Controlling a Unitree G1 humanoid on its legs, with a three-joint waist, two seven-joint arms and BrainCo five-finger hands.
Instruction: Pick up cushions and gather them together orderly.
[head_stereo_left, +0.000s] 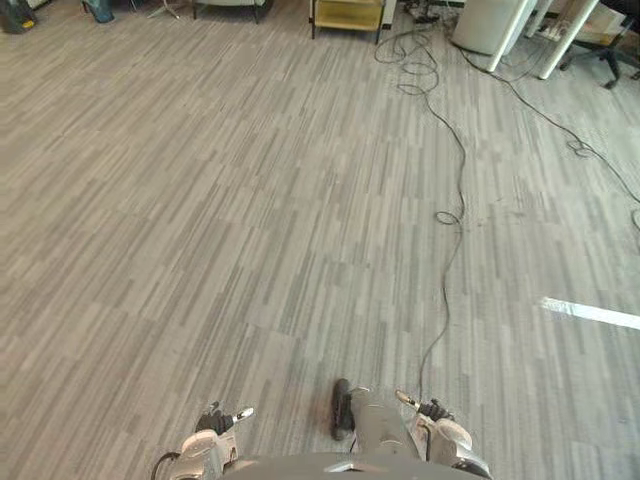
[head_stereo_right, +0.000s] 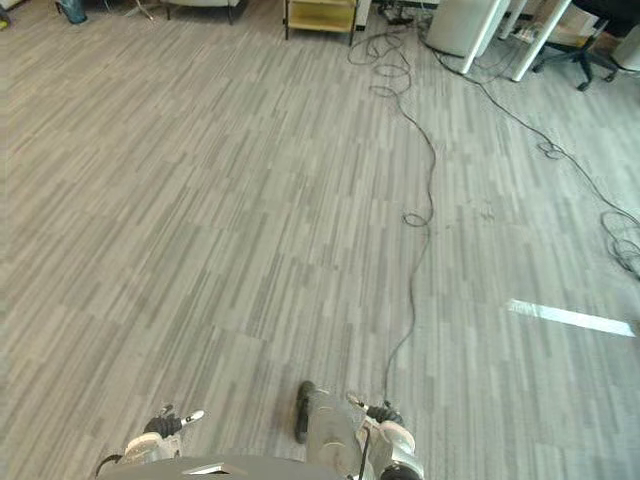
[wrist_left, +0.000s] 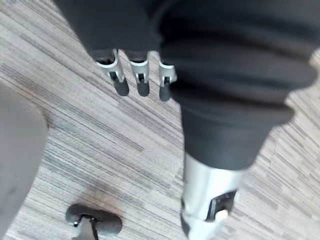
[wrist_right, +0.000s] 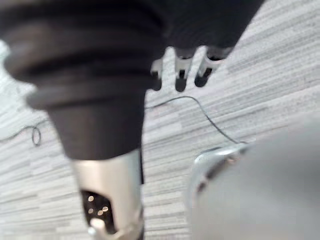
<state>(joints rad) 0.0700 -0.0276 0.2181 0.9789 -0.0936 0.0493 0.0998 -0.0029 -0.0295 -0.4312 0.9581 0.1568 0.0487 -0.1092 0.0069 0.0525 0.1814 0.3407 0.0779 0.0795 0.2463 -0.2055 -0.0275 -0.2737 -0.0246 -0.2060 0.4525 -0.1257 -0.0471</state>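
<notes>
Silver fingers (wrist_left: 116, 70) with dark tips hang loose from the left hand (wrist_left: 140, 70), which points down and holds nothing. The right hand (wrist_right: 182, 67) points down the same way, its fingers (wrist_right: 210, 67) loose and empty too. Under both lies the grey striped carpet floor (head_stereo_left: 250, 220). Far off stand one yellow wooden shelf (head_stereo_left: 347, 15) and two white slanted table legs (head_stereo_left: 510, 35). One white tape strip (head_stereo_left: 590, 313) lies on the floor.
</notes>
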